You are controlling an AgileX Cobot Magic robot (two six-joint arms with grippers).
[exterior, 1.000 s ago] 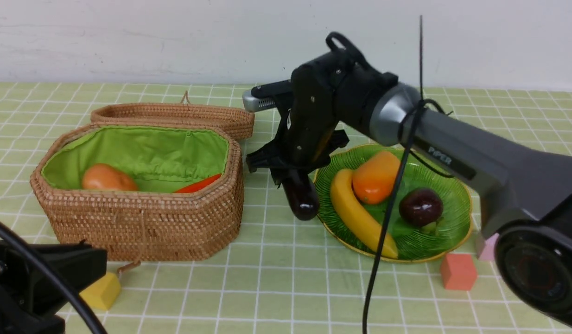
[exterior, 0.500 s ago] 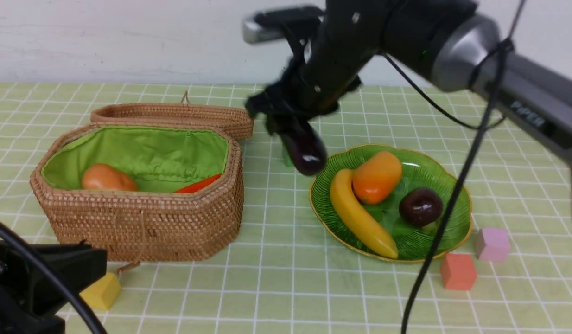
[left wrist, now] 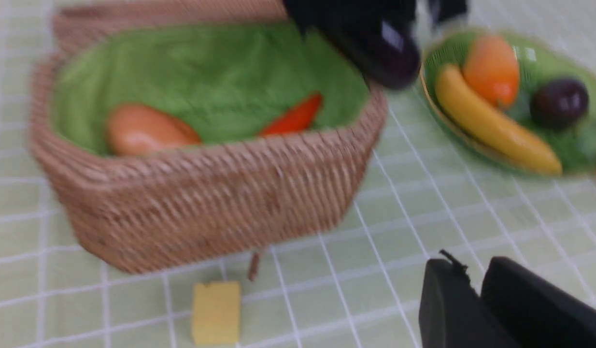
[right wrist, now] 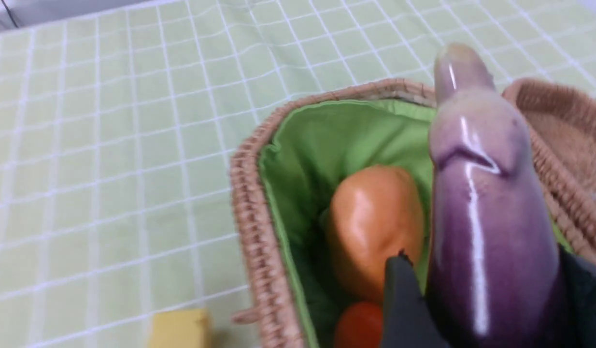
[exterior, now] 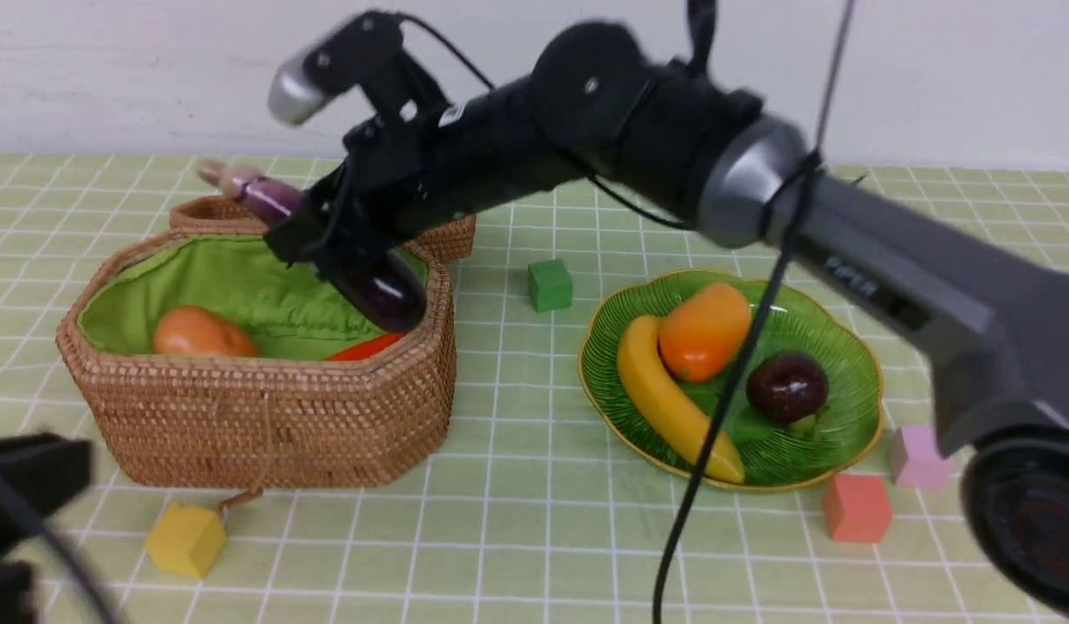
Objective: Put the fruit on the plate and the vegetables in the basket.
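Currently your right claw grips the eggplant tilted over the basket, left claw slightly open and idle, so releasing now risks its lower end catching the near rim and tipping onto the table.

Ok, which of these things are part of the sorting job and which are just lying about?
Job: banana, mango, mangosteen, plate, potato, red pepper, eggplant in the right gripper, basket.
Lying about: yellow cube, green cube, orange cube, pink cube.
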